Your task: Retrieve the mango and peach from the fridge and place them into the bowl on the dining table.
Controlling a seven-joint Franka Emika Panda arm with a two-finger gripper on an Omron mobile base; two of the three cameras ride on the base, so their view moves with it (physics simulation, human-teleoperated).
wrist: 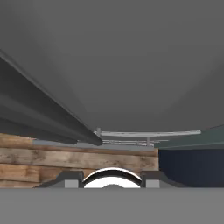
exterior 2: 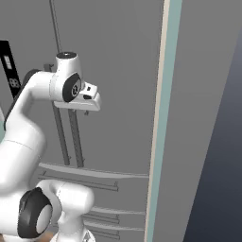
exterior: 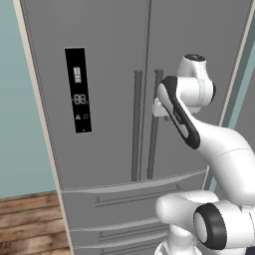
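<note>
Grey fridge [exterior: 109, 74] handle [exterior: 153, 129] beside fingers [exterior 2: 80, 112].

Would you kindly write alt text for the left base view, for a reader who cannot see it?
A white robot arm reaches up to the closed grey French-door fridge, its wrist right at the right door's vertical bar handle. The left door carries a black display panel, and closed drawers sit below. A strip of wooden floor shows at lower left.
</note>
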